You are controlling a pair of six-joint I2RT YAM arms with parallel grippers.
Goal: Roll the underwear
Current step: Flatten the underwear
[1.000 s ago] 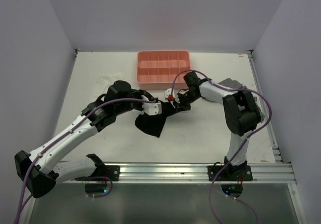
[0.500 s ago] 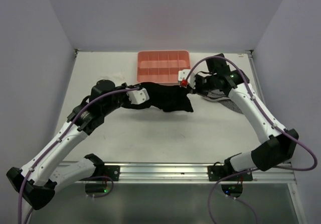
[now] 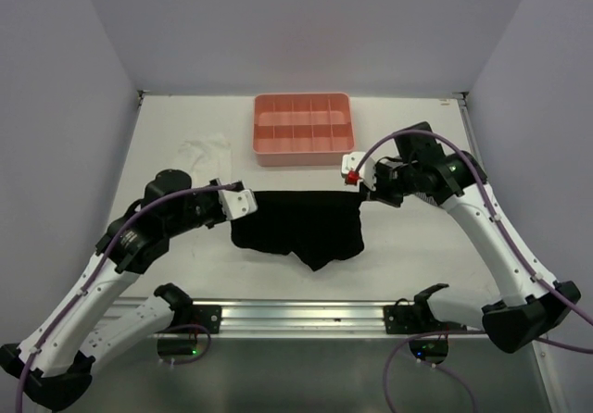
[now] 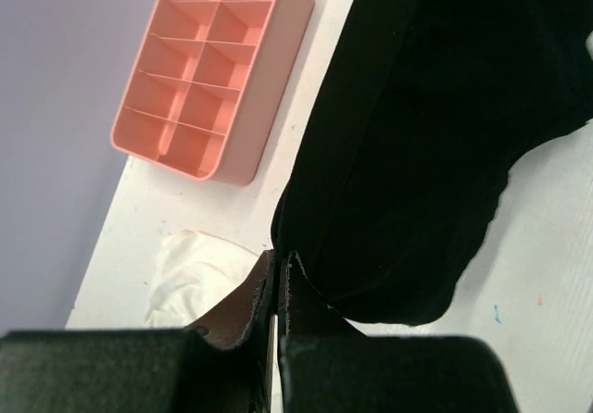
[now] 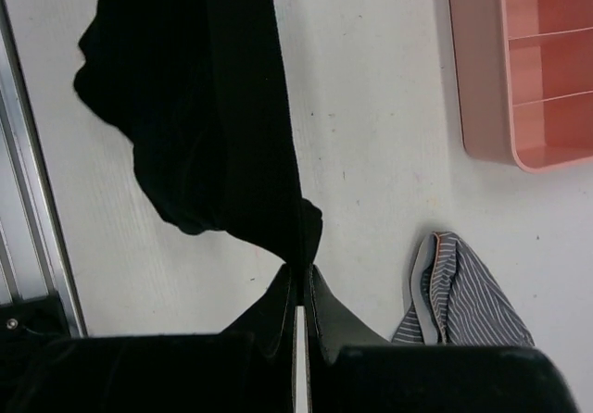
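Underwear (image 3: 301, 228): one; plain black, its upper edge stretched between the two sets of jaws. The rest droops below that line toward the rail (image 3: 306, 318). How much of it rests on the table (image 3: 408, 256) cannot be told.
Left gripper (image 3: 243, 200): one; jaws clenched on the garment's left corner, with fabric running out from the tips in the wrist view.
Right gripper (image 3: 357, 177): one; jaws pinched tight on the right corner, and a small fold bunches just ahead of the tips.
Step in hand (judged): spreading the garment flat, ahead of any rolling; no roll is begun.
Doing it well (judged): keep the edge between the jaws taut and level. Lower both sides together so the drooping part lays out without creasing. Let go only once the cloth lies flat. Then start the roll from one end, tight and even.
Pink tray (image 3: 303, 129): one; divided into compartments, beyond the gap between the jaws, apart from the garment.
White cloth (image 3: 206, 149): one; crumpled, beyond the left jaws and a little outward.
Striped grey cloth (image 5: 459, 293): one; beside the right jaws on their outer side, near enough to snag.
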